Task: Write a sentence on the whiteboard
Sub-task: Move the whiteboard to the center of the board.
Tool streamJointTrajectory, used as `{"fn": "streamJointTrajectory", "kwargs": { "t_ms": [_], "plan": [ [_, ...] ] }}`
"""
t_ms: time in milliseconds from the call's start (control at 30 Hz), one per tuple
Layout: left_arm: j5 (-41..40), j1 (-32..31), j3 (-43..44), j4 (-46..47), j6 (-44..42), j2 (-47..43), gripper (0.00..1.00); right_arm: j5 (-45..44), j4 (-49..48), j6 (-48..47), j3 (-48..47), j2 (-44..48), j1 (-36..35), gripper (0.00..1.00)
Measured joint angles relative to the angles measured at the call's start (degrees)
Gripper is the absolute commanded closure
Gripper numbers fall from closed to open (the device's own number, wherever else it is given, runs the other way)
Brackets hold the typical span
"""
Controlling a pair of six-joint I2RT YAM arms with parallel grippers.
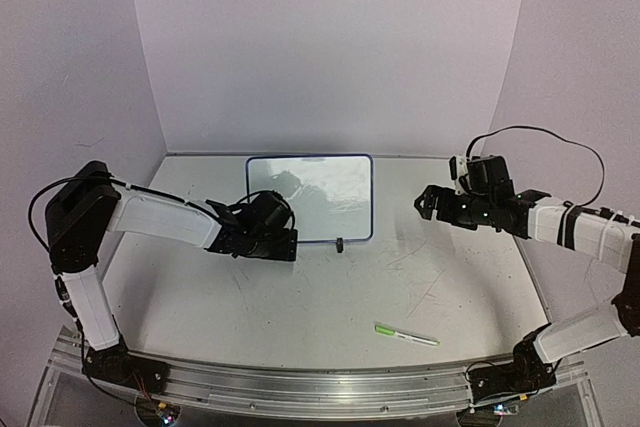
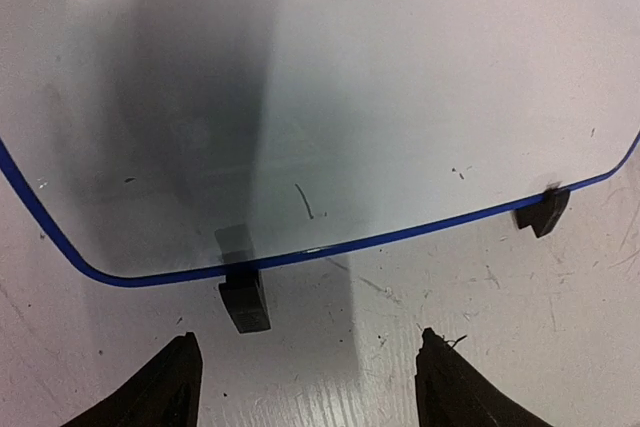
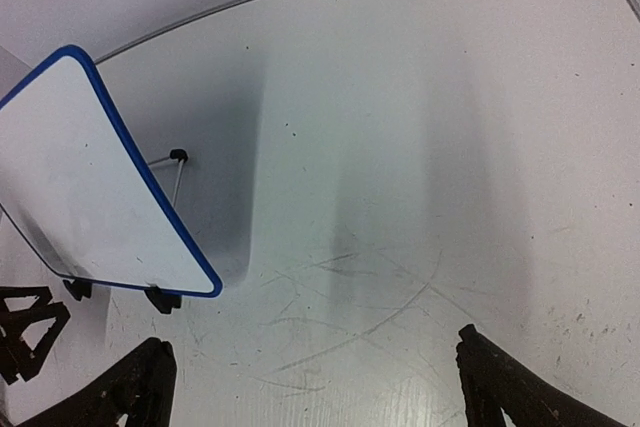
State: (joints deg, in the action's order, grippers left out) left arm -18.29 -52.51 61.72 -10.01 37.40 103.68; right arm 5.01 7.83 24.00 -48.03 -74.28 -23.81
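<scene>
Note white table (image 1: 330,297) beneath both grippers, scuffed with fine dark scratches. Locate whiteboard (image 1: 320,197) propped and tilted back, directly ahead of left gripper (image 2: 309,339), ahead and well to the left of right gripper (image 3: 312,339), apart from both. Read left gripper as released: fingertips spread wide, low over the table, grasping nothing, just short of the board's blue lower edge. Read right gripper as released too: fingers wide apart, raised above the table, holding nothing. Find pen (image 1: 406,335), white with green cap, lying flat on the base side of right gripper, well apart from it. See near clip foot (image 2: 245,302) just ahead of left gripper, second clip foot (image 2: 545,212) farther ahead to its right.
</scene>
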Motion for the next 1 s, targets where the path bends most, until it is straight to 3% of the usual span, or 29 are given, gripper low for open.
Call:
{"fn": "streamJointTrajectory", "kwargs": {
  "t_ms": [100, 667, 1000],
  "plan": [
    [0.5, 0.1, 1.0, -0.5, -0.9, 2.7, 0.34, 1.4, 0.5, -0.2, -0.7, -1.1, -0.7, 0.02],
    [-3.1, 2.0, 5.7, -1.7, -1.5, 11.1, 0.84, 2.5, 1.3, -0.6, -1.2, -1.2, -1.9, 0.02],
    [-6.0, 0.2, 4.7, -0.9, 3.9, 11.1, 0.95, 2.2, 1.5, -0.6, -1.2, -1.6, -3.5, 0.02]
  ]
}}
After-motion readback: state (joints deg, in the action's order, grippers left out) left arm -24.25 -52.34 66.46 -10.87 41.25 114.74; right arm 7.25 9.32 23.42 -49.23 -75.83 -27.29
